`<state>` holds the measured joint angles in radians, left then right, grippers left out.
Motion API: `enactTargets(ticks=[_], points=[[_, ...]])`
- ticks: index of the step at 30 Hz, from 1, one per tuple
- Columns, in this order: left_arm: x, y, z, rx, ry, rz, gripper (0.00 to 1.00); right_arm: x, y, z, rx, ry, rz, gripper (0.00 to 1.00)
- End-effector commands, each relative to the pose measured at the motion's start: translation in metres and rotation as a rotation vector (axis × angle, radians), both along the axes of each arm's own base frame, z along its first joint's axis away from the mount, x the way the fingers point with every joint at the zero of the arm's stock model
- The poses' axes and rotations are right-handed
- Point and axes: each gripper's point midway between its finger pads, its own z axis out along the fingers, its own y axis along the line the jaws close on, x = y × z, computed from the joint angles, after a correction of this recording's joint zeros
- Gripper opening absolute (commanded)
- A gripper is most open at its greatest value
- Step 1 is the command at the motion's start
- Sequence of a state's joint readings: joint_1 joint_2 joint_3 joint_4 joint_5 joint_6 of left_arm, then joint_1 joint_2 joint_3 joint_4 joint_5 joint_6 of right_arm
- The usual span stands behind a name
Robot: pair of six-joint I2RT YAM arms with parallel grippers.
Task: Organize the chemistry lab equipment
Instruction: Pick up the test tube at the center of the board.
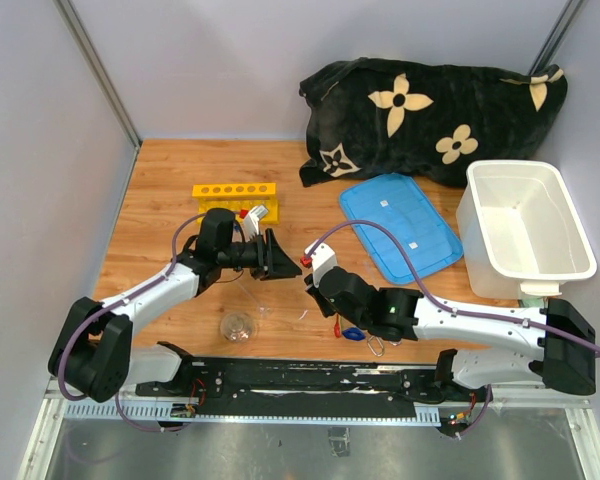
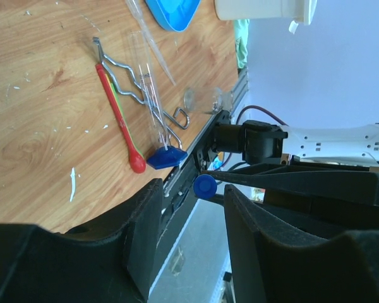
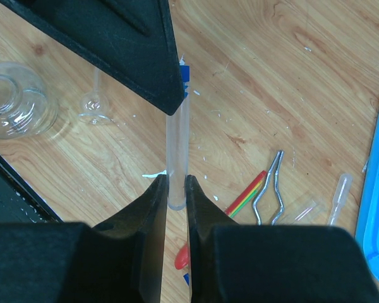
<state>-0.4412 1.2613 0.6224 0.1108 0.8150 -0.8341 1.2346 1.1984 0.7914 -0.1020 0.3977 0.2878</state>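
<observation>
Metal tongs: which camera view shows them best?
Left wrist: the metal tongs show almost end to end, beside the red-handled spatula. Right wrist catches only one end of them; top external shows just a small loop.

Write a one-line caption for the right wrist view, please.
Right gripper clamps a clear test tube over the wooden table, its far end at the left gripper.

white tub point(image 1: 477, 228), blue lid point(image 1: 400, 225) — flowered black cloth point(image 1: 450, 95)

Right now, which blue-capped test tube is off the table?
The test tube pinched in the right gripper; the other tube lies flat on the table by the tongs.
</observation>
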Motion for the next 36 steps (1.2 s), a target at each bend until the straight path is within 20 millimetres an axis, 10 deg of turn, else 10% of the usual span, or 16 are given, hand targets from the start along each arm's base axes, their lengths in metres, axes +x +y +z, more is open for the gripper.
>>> enactTargets(ticks=[1,36], points=[[-0.001,-0.005,0.008,-0.035,-0.016,-0.023,0.48,0.0,0.002,0.007,0.018,-0.027,-0.008,0.01],[0.015,-0.018,0.016,-0.059,-0.032,-0.004,0.38,0.0,0.0,-0.004,-0.01,-0.015,-0.017,0.01]])
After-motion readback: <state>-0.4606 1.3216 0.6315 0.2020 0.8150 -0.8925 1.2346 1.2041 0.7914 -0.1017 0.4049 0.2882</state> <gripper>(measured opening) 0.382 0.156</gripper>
